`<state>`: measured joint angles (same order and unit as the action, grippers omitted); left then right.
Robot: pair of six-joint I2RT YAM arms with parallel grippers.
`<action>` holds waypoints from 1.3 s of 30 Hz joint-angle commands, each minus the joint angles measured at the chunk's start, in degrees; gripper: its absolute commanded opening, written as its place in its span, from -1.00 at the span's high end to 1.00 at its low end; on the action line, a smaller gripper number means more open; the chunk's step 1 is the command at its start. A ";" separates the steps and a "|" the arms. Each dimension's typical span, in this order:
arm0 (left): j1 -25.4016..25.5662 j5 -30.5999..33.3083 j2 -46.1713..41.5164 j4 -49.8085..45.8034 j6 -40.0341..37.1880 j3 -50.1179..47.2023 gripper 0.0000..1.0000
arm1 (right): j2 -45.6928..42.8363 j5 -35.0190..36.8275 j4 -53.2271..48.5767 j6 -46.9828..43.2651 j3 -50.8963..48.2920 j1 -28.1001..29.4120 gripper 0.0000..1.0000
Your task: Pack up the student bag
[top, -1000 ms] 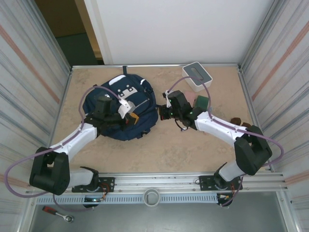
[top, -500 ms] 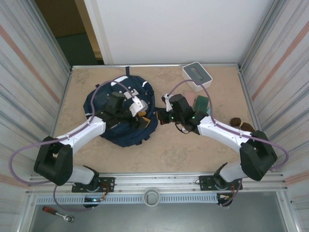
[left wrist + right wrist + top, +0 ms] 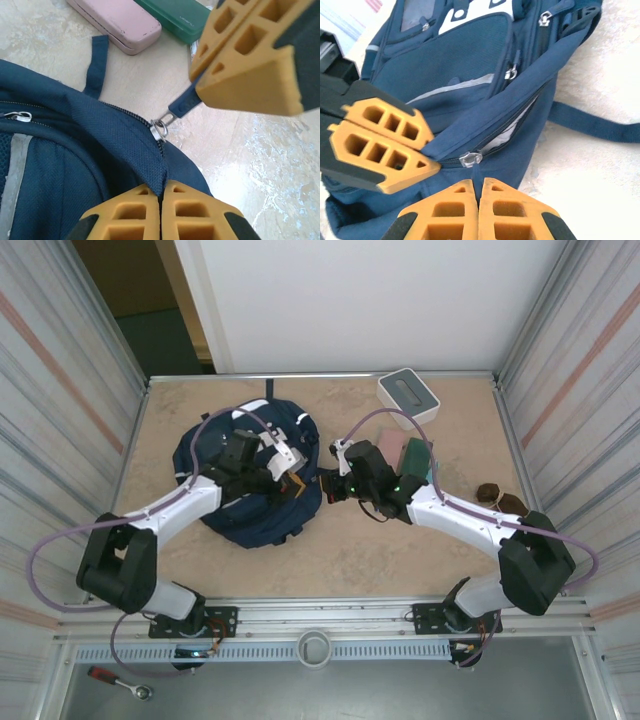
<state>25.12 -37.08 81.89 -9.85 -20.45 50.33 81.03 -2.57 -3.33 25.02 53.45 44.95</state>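
Note:
The student bag [image 3: 250, 495], a navy-blue backpack, lies left of centre on the table. My left gripper [image 3: 296, 482] is shut on a fold of the bag's fabric [image 3: 125, 150] right beside the zip; in its wrist view the fingertips [image 3: 145, 192] pinch the cloth just below the metal slider [image 3: 159, 128]. My right gripper [image 3: 326, 485] is shut on the blue zip pull [image 3: 476, 175] hanging from the slider [image 3: 470, 159]. Beyond the slider the zip gapes a little and shows pale grey lining [image 3: 507, 136]. The two grippers almost touch at the bag's right edge.
A white box [image 3: 408, 397] stands at the back right. A pink case [image 3: 120, 22] and a green case [image 3: 175, 15] lie just right of the bag, under the right arm. Small brown objects [image 3: 500, 500] sit at the right edge. Corrugated walls close both sides.
My left gripper opened, moved right across the bag and shut again on fabric beside the zip. The right gripper edged left with the pull, and the bag shifted slightly.

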 commanded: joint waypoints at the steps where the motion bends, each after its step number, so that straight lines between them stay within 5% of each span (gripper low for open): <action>1: -2.56 -3.04 -5.60 2.81 1.31 -3.06 1.00 | 1.19 10.04 -0.84 -0.33 0.24 -1.64 1.00; 14: -6.22 -12.20 -17.85 17.13 5.86 -13.31 1.00 | 11.23 17.95 -2.56 0.22 5.92 -5.76 1.00; 23: -7.81 -20.51 -20.87 25.06 10.19 -15.87 1.00 | 22.56 9.34 -2.08 3.84 13.81 -10.55 1.00; 27: -7.82 -20.76 -19.28 23.15 9.24 -14.97 1.00 | 20.49 3.27 -0.10 2.30 11.61 -11.37 1.00; 31: -7.85 -21.45 -17.79 22.59 8.37 -14.82 1.00 | 14.14 -8.25 3.03 2.16 5.94 -13.57 0.41; 35: -7.78 -22.02 -16.59 22.41 7.88 -14.64 1.00 | 16.38 -22.80 8.86 13.42 6.13 -19.34 -0.12; 39: -7.51 -21.99 -14.98 21.77 7.73 -14.17 1.00 | 24.25 -24.90 11.05 19.49 12.77 -20.37 -0.27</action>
<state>17.58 -54.68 66.83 7.35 -11.35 33.93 100.44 -20.67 3.49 37.21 61.49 24.21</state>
